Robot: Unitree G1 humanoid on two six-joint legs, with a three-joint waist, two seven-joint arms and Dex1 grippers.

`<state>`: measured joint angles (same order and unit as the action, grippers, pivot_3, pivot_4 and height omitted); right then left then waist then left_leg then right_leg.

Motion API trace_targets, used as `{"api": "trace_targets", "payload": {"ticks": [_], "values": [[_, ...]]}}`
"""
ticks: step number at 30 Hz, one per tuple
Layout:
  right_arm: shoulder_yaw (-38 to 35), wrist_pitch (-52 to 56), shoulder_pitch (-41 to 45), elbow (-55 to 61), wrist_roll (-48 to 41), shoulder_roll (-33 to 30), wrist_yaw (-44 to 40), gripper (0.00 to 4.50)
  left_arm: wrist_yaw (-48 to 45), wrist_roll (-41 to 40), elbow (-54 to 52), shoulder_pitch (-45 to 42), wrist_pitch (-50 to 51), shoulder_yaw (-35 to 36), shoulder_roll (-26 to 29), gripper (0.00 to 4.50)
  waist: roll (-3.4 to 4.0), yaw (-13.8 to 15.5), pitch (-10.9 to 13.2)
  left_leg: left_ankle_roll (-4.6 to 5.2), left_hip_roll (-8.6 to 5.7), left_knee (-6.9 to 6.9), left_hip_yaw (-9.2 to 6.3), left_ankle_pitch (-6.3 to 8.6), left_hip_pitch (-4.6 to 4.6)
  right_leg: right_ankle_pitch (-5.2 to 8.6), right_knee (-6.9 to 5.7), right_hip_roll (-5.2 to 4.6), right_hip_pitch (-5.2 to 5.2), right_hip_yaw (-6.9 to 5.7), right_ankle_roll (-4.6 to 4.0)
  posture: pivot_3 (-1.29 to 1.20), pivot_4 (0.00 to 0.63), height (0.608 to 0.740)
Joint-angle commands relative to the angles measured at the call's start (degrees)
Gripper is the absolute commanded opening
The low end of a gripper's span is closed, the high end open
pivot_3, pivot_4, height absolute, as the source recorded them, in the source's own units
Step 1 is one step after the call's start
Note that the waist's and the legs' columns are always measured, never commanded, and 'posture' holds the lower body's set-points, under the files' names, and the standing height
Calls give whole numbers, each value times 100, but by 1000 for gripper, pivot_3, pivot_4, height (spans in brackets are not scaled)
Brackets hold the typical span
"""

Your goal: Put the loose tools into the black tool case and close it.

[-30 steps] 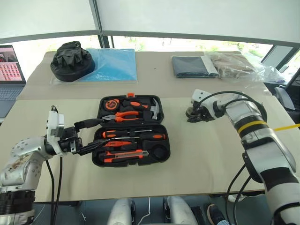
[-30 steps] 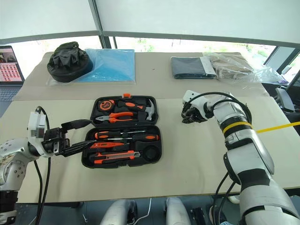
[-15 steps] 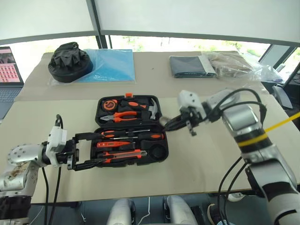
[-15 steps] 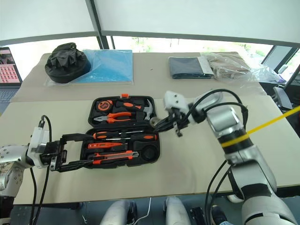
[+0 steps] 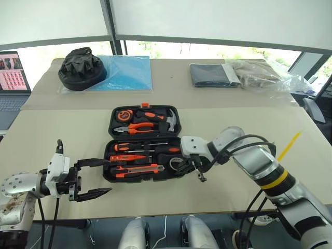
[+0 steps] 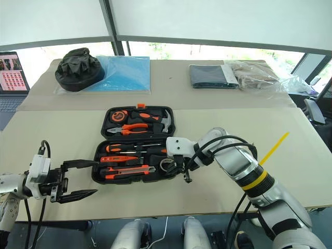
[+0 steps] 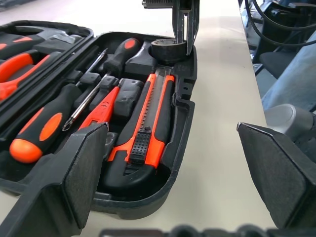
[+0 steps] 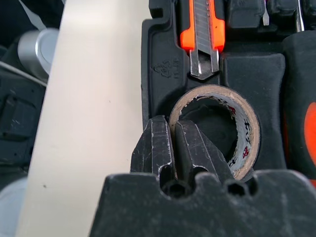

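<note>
From the head view, the black tool case [image 5: 142,143] lay open on the table [image 5: 233,197]; the left gripper [image 5: 96,179], spread empty, hung just beside its near-left corner.

In the right wrist view, the right gripper [image 8: 173,148] pinched the wall of the tape roll [image 8: 217,129] over its round slot. Released tilted, the roll could sit proud and block the lid.

The left gripper's fingers [image 7: 74,182] are standing wide apart before the black tool case [image 7: 163,182]; the utility knife [image 7: 148,118] is lying slotted inside; at twelve o'clock, the right gripper [image 7: 183,29] is pinching the tape roll [image 7: 165,48].
</note>
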<state>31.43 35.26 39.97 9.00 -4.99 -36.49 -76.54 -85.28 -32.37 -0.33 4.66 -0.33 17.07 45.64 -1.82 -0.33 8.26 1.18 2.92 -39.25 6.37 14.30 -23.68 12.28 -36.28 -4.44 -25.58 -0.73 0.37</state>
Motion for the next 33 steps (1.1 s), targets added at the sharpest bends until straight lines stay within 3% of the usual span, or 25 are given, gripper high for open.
{"api": "trace_targets", "payload": {"ticks": [1, 6, 9, 16, 17, 20, 24, 26, 29, 33], "values": [[287, 148, 80, -20, 203, -149, -125, 18, 80, -86, -143, 34, -55, 191, 62, 4500, 0, 5, 0, 0, 0, 0, 0, 0, 3, 0, 4, 0, 5, 0, 1, 0, 150, 740], [41, 434, 203, 188, -215, -3, -213, 1567, 259, -107, -115, 17, -5, 274, 39, 4500, -1, 35, 0, 3, 1, 0, -4, 3, 28, 1, 12, -1, 33, -4, 3, 0, 150, 740], [-403, 344, 198, 528, -1082, -104, -905, 2560, 910, -38, -88, -2, 373, 448, 20, 4500, -1, 33, 1, 5, 1, 1, -6, 5, 26, 1, 13, -1, 32, -4, 3, 0, 150, 740], [-1370, 44, 224, -59, -1397, -258, -545, 2560, 2125, -118, 303, -286, 1340, 819, -5, 4500, -3, 23, 2, 5, 4, 4, -16, 5, 41, 1, 11, 0, 39, -2, 3, 0, 150, 740], [-1485, -60, 199, -261, -1255, -233, -262, 2575, 2260, -79, 398, -343, 1407, 836, -22, 4242, -4, 25, 2, 3, 4, 4, -15, 3, 41, 1, 10, 0, 40, -3, 2, 0, 150, 740], [-1590, -755, 70, -951, -619, -216, 562, 1931, 2686, 298, 648, -549, 1259, 729, -112, 3521, -4, 24, 2, 1, 2, 4, -8, 2, 46, 1, 8, 0, 42, -1, 2, 0, 150, 740], [-1603, -1543, -30, -1776, -81, 41, 1413, 464, 3281, 655, 834, -966, 1419, 409, -268, 1991, -6, 23, 2, 1, -1, 5, 1, 3, 40, 0, 10, -1, 41, -1, 2, 0, 150, 740], [-1472, -1910, 6, -2299, 222, 220, 1738, 0, 3434, 840, 913, -1213, 1552, 100, -367, 1188, -6, 15, 2, 1, -2, 5, 3, 2, 38, 0, 7, 1, 38, 1, 2, 0, 150, 740], [-1444, -2246, 141, -2876, 403, 599, 2020, 0, 3508, 1015, 970, -1478, 1555, -248, -535, 66, -6, -7, 2, 0, -2, 5, 5, 2, 39, -1, 6, 2, 39, 3, 2, 0, 150, 740], [-1448, -2448, 283, -3349, 527, 1033, 2225, 0, 3634, 1230, 1055, -1816, 1632, -661, -766, 66, -7, -55, 2, 1, -3, 7, 5, 2, 36, -2, 7, 2, 38, 5, 4, 0, 150, 740]]}}
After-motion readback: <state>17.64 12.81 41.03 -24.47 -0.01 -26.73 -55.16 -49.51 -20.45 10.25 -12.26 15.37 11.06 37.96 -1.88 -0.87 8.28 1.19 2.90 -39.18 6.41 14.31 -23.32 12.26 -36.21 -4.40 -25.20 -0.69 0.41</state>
